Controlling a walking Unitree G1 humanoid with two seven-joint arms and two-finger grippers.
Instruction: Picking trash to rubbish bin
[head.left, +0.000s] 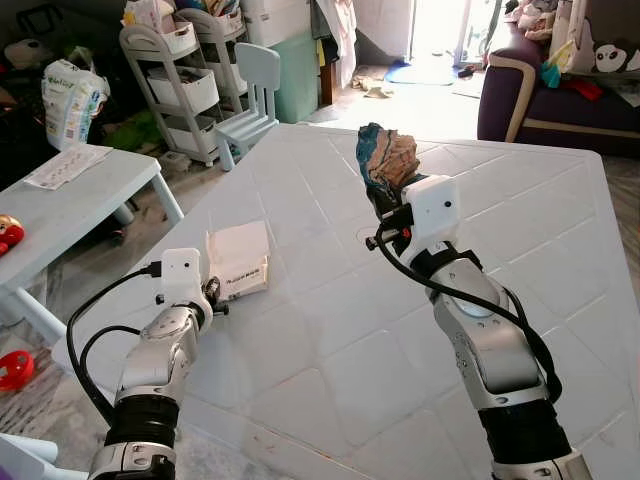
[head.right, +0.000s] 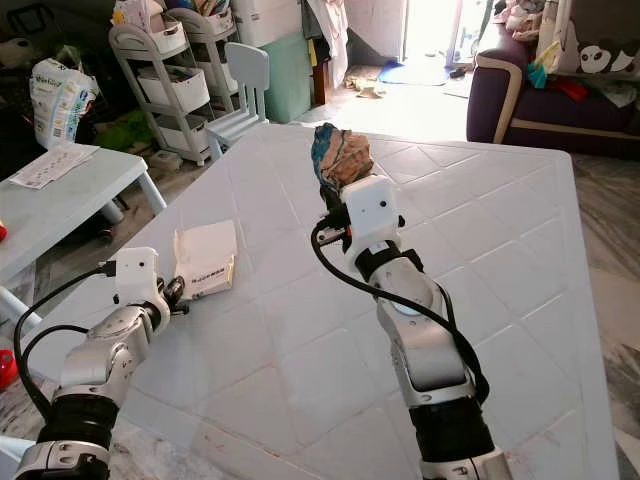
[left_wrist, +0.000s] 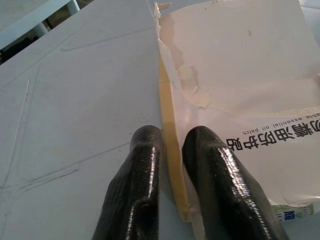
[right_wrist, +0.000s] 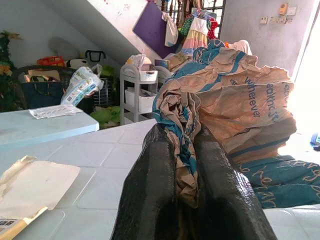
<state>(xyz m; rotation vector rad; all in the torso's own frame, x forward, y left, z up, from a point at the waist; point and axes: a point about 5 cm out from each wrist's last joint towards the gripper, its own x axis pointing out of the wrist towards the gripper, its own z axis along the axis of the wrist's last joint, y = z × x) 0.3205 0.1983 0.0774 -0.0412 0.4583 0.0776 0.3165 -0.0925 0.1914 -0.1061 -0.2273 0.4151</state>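
While our right arm is raised above the white table (head.left: 520, 250), our right gripper (right_wrist: 186, 150) holds a crumpled paper bag (head.left: 388, 158) clear of the tabletop. In the right wrist view the two black fingers (right_wrist: 152, 185) are closed almost together, with a fold of the tan and teal paper pinched between them; the rest of the bag bulges out beyond the fingertips. From the head views the bag sits at the top of the gripper, over the middle of the table.

Our left gripper (left_wrist: 172, 145) is low at the near left edge of the table, at a torn white envelope (head.left: 240, 260) that lies flat on the surface. In the left wrist view the two fingers (left_wrist: 142, 170) stand only slightly apart, with the torn, yellow-lined edge of the envelope running between them. One finger lies over the printed face of the envelope, the other over the bare tabletop. We cannot tell whether the fingers actually clamp the edge or merely rest on either side of it.

Beyond the table, to our left, we see a pale blue side table (head.left: 60, 210) with a sheet of paper on it, a grey shelf trolley (head.left: 185, 90) and a small light-blue chair (head.left: 250, 95). A dark purple sofa (head.left: 545, 95) stands at the far right
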